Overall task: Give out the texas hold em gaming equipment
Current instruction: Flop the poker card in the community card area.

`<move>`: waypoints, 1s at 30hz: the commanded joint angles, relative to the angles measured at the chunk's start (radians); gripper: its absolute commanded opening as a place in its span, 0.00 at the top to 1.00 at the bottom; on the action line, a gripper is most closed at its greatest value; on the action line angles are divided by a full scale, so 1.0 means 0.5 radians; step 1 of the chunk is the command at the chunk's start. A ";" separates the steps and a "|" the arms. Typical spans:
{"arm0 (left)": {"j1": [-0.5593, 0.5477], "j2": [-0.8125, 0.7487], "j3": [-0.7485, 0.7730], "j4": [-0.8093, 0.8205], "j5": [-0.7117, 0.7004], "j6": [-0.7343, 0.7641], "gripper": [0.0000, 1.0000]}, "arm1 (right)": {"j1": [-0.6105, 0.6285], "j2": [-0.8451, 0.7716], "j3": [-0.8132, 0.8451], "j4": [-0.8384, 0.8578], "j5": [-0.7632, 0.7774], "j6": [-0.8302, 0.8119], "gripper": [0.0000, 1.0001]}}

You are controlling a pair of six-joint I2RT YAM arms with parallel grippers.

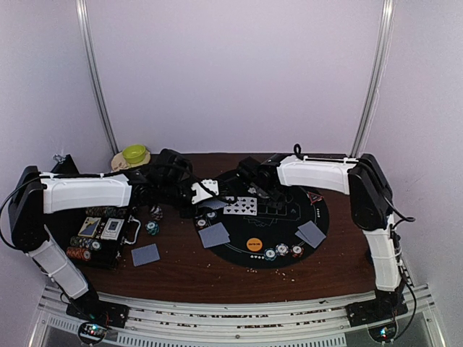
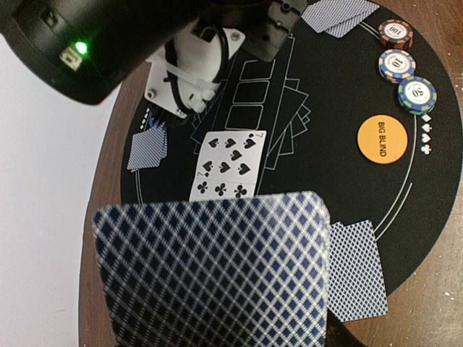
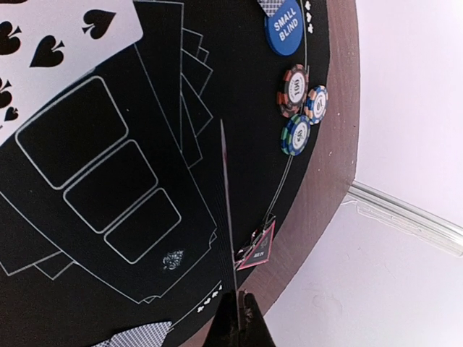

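**Both arms over the mat, a card in each**

At the far left sits the black chip case (image 1: 101, 235), with one face-down card (image 1: 145, 254) lying on the wood just beside it. The left gripper (image 1: 197, 189) hangs at the left edge of the round black mat (image 2: 340, 195). It holds a blue-backed card (image 2: 217, 275) close before its camera, and the card hides its fingers. Face-up cards (image 2: 228, 166) lie mid-mat. The orange BIG BLIND disc (image 2: 381, 139) lies near three striped chips (image 2: 397, 65). The right gripper (image 3: 239, 311) is pinched fully closed on a card seen edge-on (image 3: 228, 202). The blue SMALL BLIND disc (image 3: 283, 29) lies at the mat's rim.
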 commanded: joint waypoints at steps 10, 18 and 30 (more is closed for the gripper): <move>0.001 -0.007 0.005 0.062 0.029 0.000 0.45 | 0.107 0.184 0.206 -0.013 -0.074 0.016 1.00; 0.001 -0.016 0.011 0.053 0.035 0.000 0.45 | 0.155 0.230 0.227 0.003 -0.111 0.017 1.00; 0.001 -0.010 0.011 0.053 0.036 0.000 0.45 | 0.160 0.307 0.269 -0.015 -0.143 0.039 0.96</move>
